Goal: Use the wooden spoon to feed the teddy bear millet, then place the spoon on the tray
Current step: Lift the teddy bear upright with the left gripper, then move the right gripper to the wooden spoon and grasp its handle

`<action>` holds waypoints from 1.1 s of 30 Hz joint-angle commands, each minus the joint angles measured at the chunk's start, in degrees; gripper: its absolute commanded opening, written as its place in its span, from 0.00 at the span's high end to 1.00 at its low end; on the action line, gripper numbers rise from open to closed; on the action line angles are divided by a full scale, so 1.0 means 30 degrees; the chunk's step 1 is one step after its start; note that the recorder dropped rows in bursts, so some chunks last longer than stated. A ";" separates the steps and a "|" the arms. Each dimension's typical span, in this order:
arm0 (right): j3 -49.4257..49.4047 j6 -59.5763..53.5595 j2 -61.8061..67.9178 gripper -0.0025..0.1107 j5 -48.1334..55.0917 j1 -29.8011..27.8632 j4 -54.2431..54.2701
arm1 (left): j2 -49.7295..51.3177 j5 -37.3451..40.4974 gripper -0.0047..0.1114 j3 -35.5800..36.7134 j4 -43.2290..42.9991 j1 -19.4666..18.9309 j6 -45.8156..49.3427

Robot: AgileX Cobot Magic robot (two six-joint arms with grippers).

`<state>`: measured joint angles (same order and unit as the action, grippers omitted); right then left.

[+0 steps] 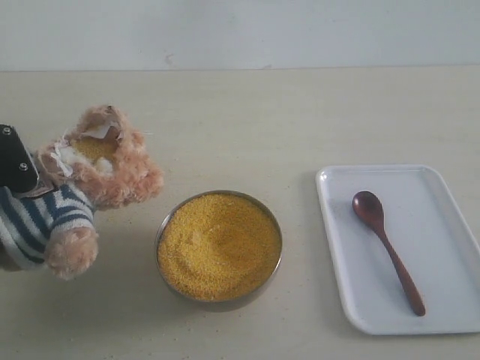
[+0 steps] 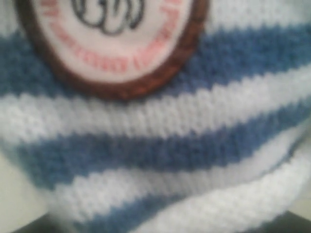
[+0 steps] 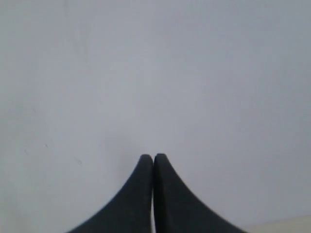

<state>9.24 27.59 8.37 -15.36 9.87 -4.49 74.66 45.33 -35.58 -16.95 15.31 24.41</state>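
The teddy bear (image 1: 90,176) leans at the far left, its striped shirt (image 2: 155,141) and badge (image 2: 114,43) filling the left wrist view. Yellow millet grains lie on its face (image 1: 94,148). My left gripper (image 1: 15,161) shows only as a black body against the bear's torso and seems shut on it; its fingers are hidden. The millet (image 1: 219,244) fills the metal bowl (image 1: 160,234) in the middle. On the white tray (image 1: 334,225) at the right lies the wooden spoon (image 1: 386,247), its handle pointing toward the front. My right gripper (image 3: 153,158) is shut, empty, and faces a plain wall.
The beige table (image 1: 247,120) stretches back to a pale wall (image 1: 240,30). The bowl stands between the bear and the tray, with a gap of table on each side. The right arm is outside the exterior view.
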 commanded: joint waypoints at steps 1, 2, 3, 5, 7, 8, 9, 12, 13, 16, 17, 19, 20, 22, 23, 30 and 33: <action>0.3526 0.0173 0.5358 0.98 0.5482 -0.0014 -0.2762 | -0.0064 -0.0450 0.93 -0.0002 0.0212 0.0082 -0.1227; 0.5066 -0.1123 0.7912 0.98 0.9028 -0.0014 -0.2816 | -0.0064 -0.0450 0.93 -0.0002 0.0212 0.0082 -0.1279; 0.5840 -0.2312 0.9391 0.98 1.0669 -0.0014 -0.2698 | -0.0064 -0.0490 0.93 -0.0002 0.0212 0.0082 -0.1289; 0.7714 -0.6004 1.3303 0.94 1.4205 0.0062 -0.0182 | -0.0064 -0.0679 0.93 -0.0002 0.0212 0.0082 -0.1289; 0.9143 -0.9027 1.6791 0.84 1.6451 0.0729 0.1772 | -0.0064 -0.0773 0.93 -0.0002 0.0212 0.0082 -0.1289; 0.9657 -0.9385 1.8864 0.74 1.7251 0.1233 0.2050 | -0.0064 -0.0688 0.93 -0.0002 0.0212 0.0082 -0.1289; 0.9748 -0.9385 1.9773 0.68 1.7375 0.1525 0.2050 | -0.0064 -0.0688 0.93 -0.0002 0.0212 0.0082 -0.1289; 0.9743 -0.9385 2.3275 0.57 1.7106 0.2831 0.2088 | -0.0064 -0.0761 0.93 -0.0002 0.0212 0.0082 -0.1339; 0.9743 -0.9340 2.4285 0.57 1.6820 0.3149 0.2088 | -0.0064 -0.0813 0.93 -0.0002 0.0212 0.0082 -0.1339; 0.9743 -0.9198 2.6533 0.57 1.5808 0.3558 0.2054 | -0.0064 -0.0813 0.93 -0.0002 0.0212 0.0082 -0.1339; 0.9743 -0.9043 2.7250 0.57 1.5339 0.3558 0.2054 | -0.0064 -0.0813 0.93 -0.0002 0.0212 0.0082 -0.1339; 0.9743 -0.9043 2.8288 0.57 1.4427 0.3558 0.1960 | -0.0064 -0.0813 0.93 -0.0002 0.0212 0.0082 -0.1339; 0.9743 -0.9043 2.8528 0.57 1.4236 0.3558 0.1960 | -0.0064 -0.0813 0.93 -0.0002 0.0212 0.0082 -0.1339; 0.9743 -0.9043 2.9053 0.57 1.3834 0.3558 0.1960 | -0.0064 -0.0813 0.93 -0.0002 0.0212 0.0082 -0.1339; 0.9743 -0.9043 2.9270 0.57 1.3680 0.3558 0.1960 | -0.0064 -0.0813 0.93 -0.0002 0.0212 0.0082 -0.1339; 0.9743 -0.9043 2.9704 0.83 1.3864 0.3558 0.1812 | -0.0064 -0.0753 0.93 -0.0002 0.0212 0.0082 -0.1339; 0.9743 -0.9198 2.9618 0.98 1.4281 0.3558 0.1653 | -0.0064 -0.0719 0.93 -0.0002 0.0299 0.0082 -0.1339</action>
<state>38.57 0.45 96.81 26.31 20.50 1.24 74.66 44.06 -35.58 -16.92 15.31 21.45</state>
